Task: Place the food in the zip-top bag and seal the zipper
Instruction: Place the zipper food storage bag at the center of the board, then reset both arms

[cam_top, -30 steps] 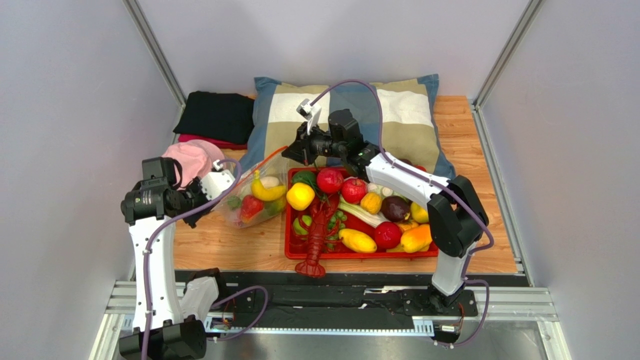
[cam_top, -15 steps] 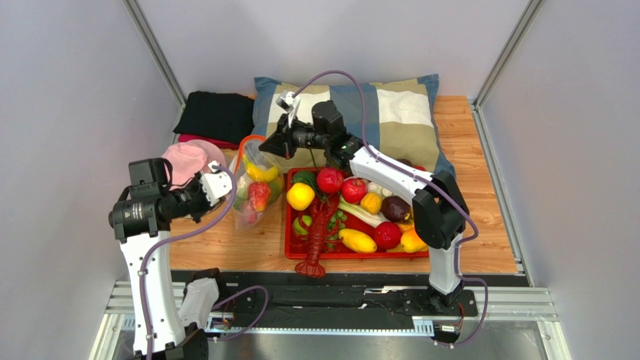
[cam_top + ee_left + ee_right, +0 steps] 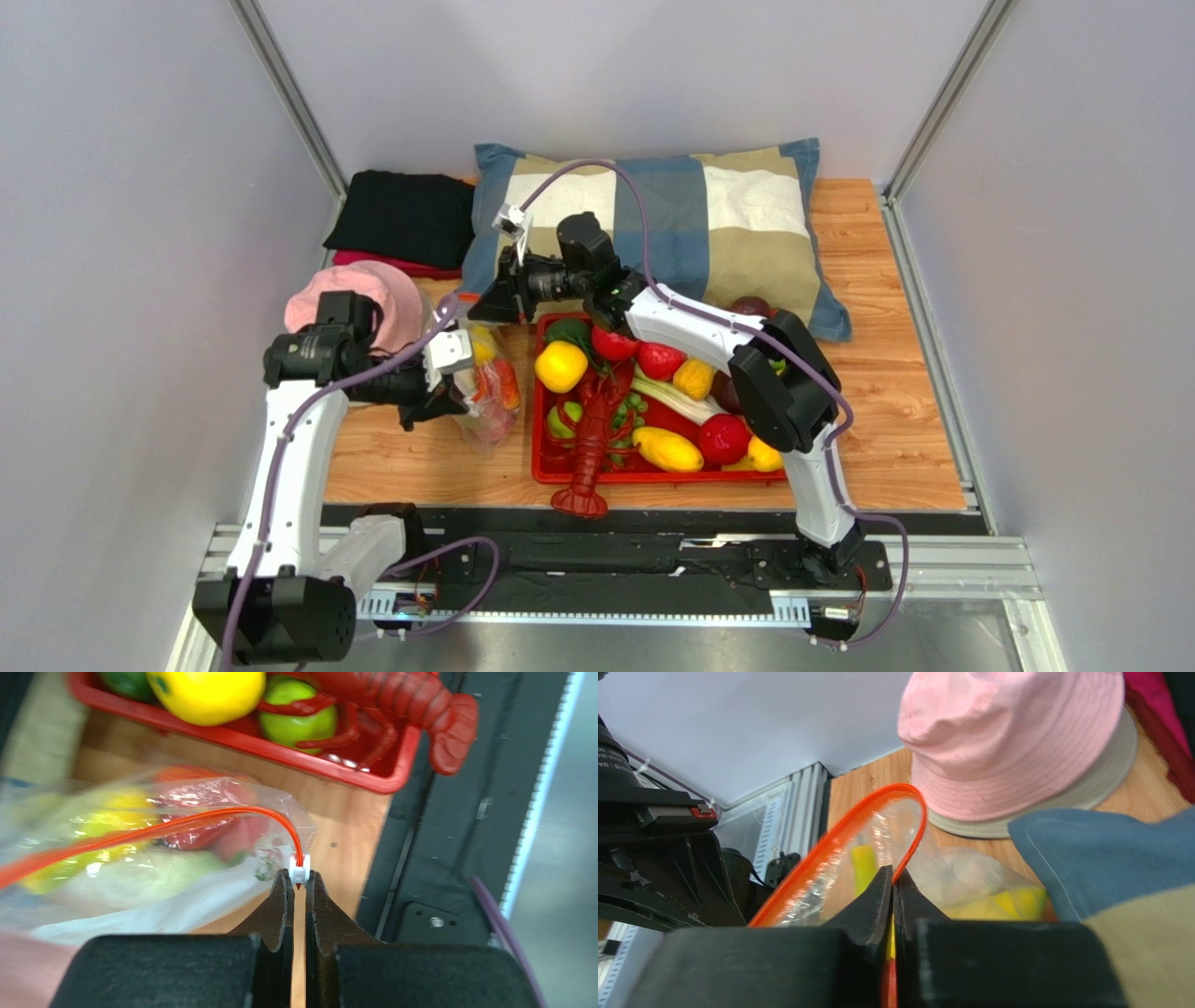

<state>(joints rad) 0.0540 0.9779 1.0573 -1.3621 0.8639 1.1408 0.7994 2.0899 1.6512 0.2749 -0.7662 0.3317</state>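
The zip-top bag point(image 3: 487, 392) stands on the wood left of the red tray, with red, yellow and green food point(image 3: 126, 854) inside it. Its orange zipper point(image 3: 175, 826) curves across the mouth. My left gripper point(image 3: 300, 876) is shut on the zipper's small white slider point(image 3: 300, 866) at the bag's near end. My right gripper point(image 3: 894, 875) is shut on the orange zipper point(image 3: 808, 862) at the far end, where the strip still bows apart in a loop. From above, the left gripper point(image 3: 452, 381) and the right gripper point(image 3: 487, 303) hold the bag from opposite ends.
The red tray point(image 3: 540, 469) holds more food, including a yellow fruit point(image 3: 561, 367) and a red lobster point(image 3: 596, 434). A pink hat point(image 3: 358, 301) lies just left of the bag. A checked pillow point(image 3: 673, 210) and black cloth point(image 3: 407, 210) lie behind.
The right gripper has carried its end of the bag to the left. The left gripper has swung right and nearer with the slider. The bag has turned and now looks narrower.
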